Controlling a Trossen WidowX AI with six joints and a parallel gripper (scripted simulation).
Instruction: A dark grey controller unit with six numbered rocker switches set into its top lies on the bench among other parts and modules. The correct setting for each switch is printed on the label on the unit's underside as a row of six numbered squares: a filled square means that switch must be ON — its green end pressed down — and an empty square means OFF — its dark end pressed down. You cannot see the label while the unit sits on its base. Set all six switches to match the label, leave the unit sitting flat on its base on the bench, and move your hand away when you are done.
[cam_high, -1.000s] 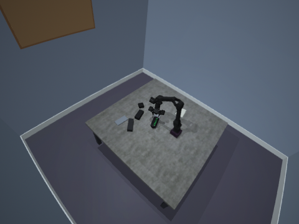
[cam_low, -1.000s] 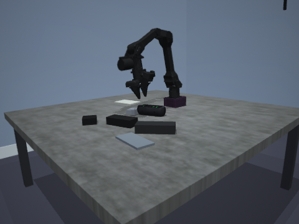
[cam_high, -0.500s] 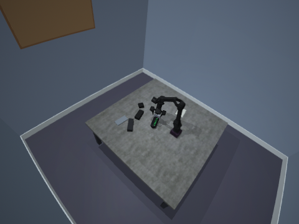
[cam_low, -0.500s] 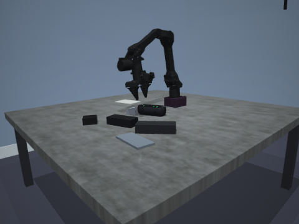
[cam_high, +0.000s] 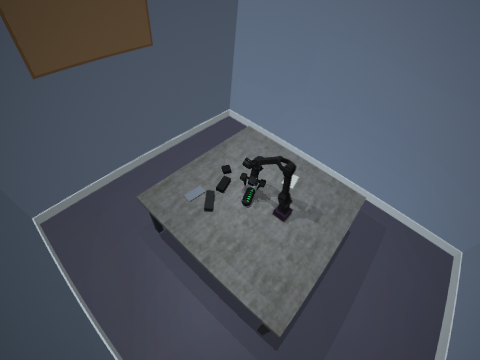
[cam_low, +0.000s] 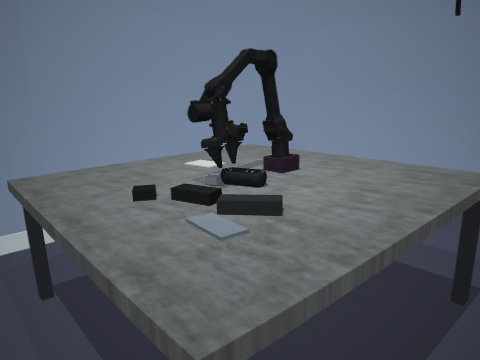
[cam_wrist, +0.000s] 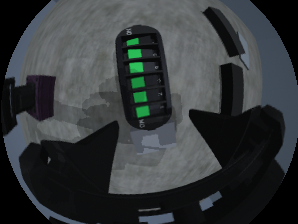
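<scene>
The dark grey controller unit (cam_high: 252, 195) (cam_low: 244, 177) (cam_wrist: 145, 75) sits on the bench with its switch side up. Six rocker switches stand in a row along its top, each with its green end to the left in the wrist view; which ends are pressed down is unclear at this size. The label on the underside is hidden. My gripper (cam_high: 252, 188) (cam_low: 227, 164) (cam_wrist: 154, 117) is open and empty, above the bench near the switch 1 end of the unit. In the wrist view its fingertips appear on either side of that end.
A small light grey block (cam_low: 212, 179) (cam_wrist: 154, 137) lies beside the unit's near end. Dark blocks (cam_high: 209, 200) (cam_high: 223, 184) (cam_high: 226, 169) and a light grey plate (cam_high: 195, 193) (cam_low: 217, 226) lie farther out. A white sheet (cam_high: 291, 181) (cam_low: 200, 163) lies near the arm's purple base (cam_high: 282, 213) (cam_low: 281, 163).
</scene>
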